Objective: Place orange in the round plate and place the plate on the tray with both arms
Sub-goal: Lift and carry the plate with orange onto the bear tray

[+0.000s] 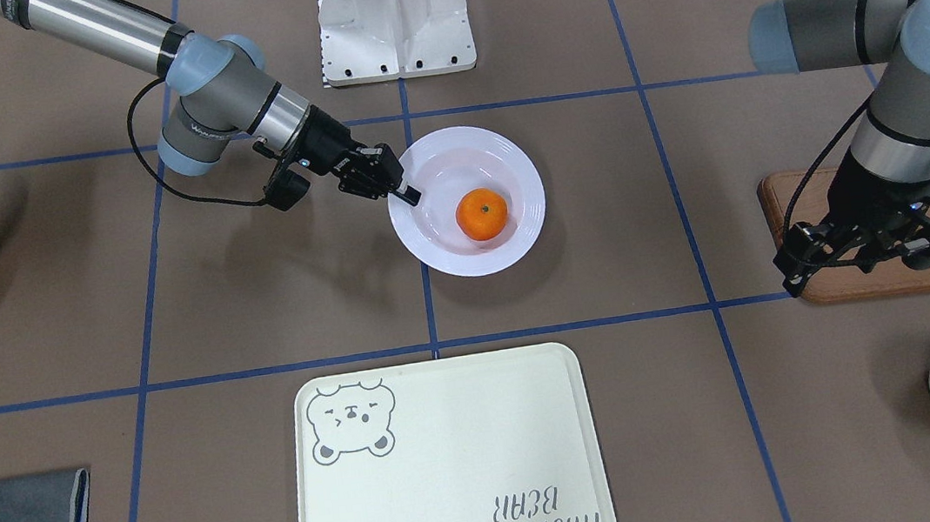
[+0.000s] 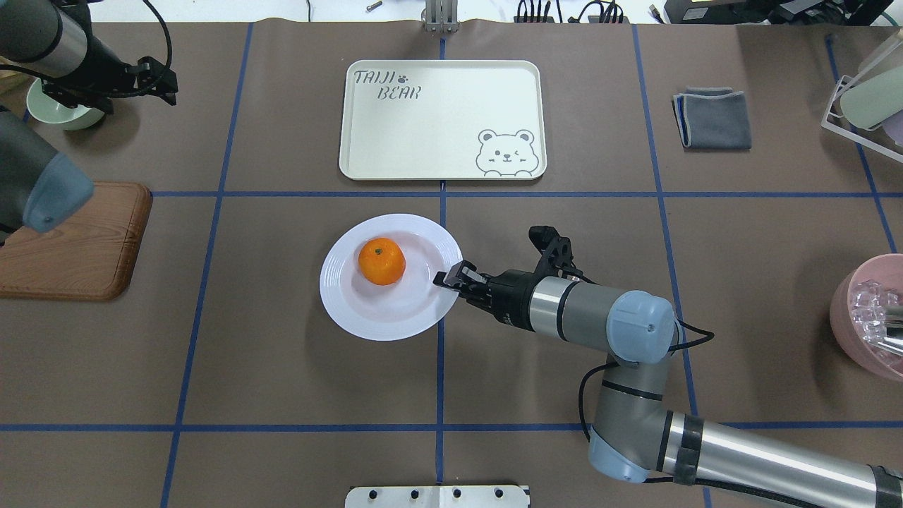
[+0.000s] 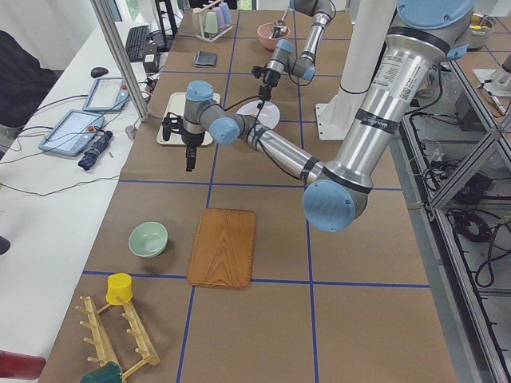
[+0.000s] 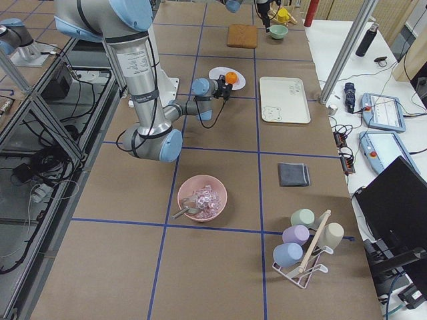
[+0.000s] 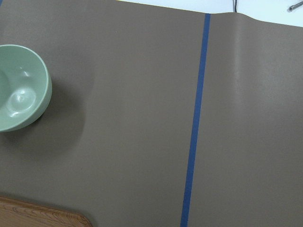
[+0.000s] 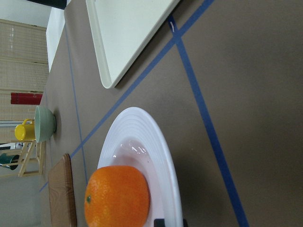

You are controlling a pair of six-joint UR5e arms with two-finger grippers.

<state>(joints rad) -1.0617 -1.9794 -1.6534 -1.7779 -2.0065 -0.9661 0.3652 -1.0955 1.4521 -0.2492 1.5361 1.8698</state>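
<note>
Though small, bright orange (image 2: 382, 261) (green-dotted) in plate (image 2: 350, 312)

Robotics lab: blue-taped grid table (image 2: 282, 395), aluminium frame (image 3: 122, 64), operator tablets (image 3: 72, 132).

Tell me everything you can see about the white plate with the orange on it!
The round plate is glossy white and deep in the middle, with a wide rim of ringed ridges. It looks like ceramic. It is held just above the brown table, near the middle, not yet on the tray. The orange rests in its hollow. The right gripper is at its rim; it pinches the rim.
</note>
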